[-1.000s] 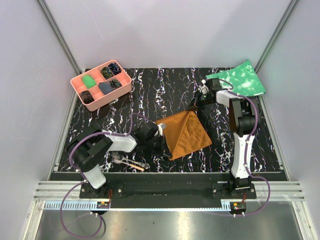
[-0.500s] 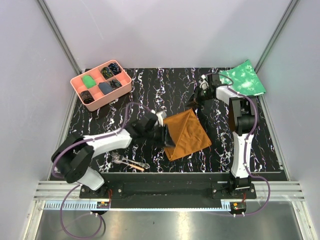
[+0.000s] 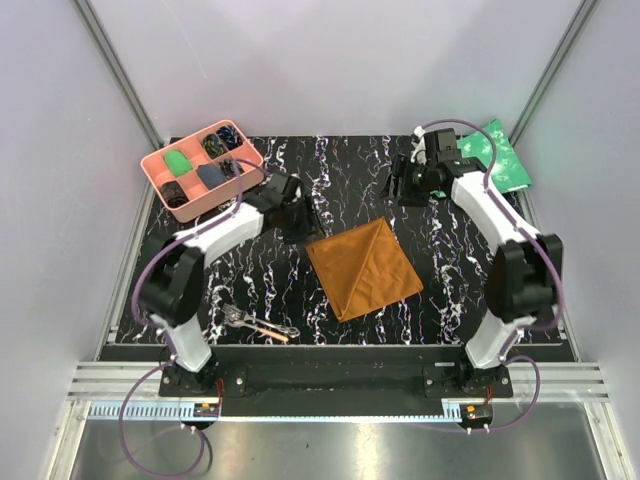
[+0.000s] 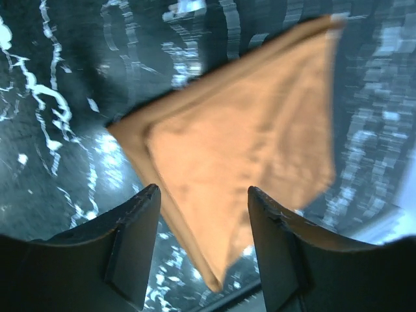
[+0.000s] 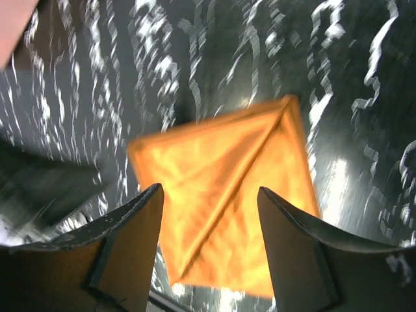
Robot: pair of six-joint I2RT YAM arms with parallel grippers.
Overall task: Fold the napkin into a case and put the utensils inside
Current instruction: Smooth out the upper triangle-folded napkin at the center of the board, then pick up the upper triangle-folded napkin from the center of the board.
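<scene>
Well, napkin: a plain rust-brown cloth napkin [image 3: 363,268], soft and matte. It lies flat as a diamond in the middle of the table, with a straight crease running from its far corner to its near edge. In the left wrist view a doubled layer shows along one side.
Table: a black slab [image 3: 350,165] with white marble veining and a glossy look.
Left gripper: the left gripper [image 3: 298,222] hangs just off the napkin's far-left edge. Its dark jaws are spread wide with nothing between them.
Right gripper: the right gripper [image 3: 405,186] sits beyond the napkin's far corner and apart from it, with its jaws likewise released.
Utensils: a small silver metal fork [image 3: 237,317] and a slim silver piece with an orange-tan end [image 3: 272,331] lie together at the near left edge, well apart from the napkin.
Tray: a pink plastic tray [image 3: 216,196] with compartments stands at the far left. It holds a green rounded item, a blue-grey one and dark patterned pieces, which are too small to name.
Green cloth: a green cloth with white mottling [image 3: 497,160] lies flat at the far right corner.
</scene>
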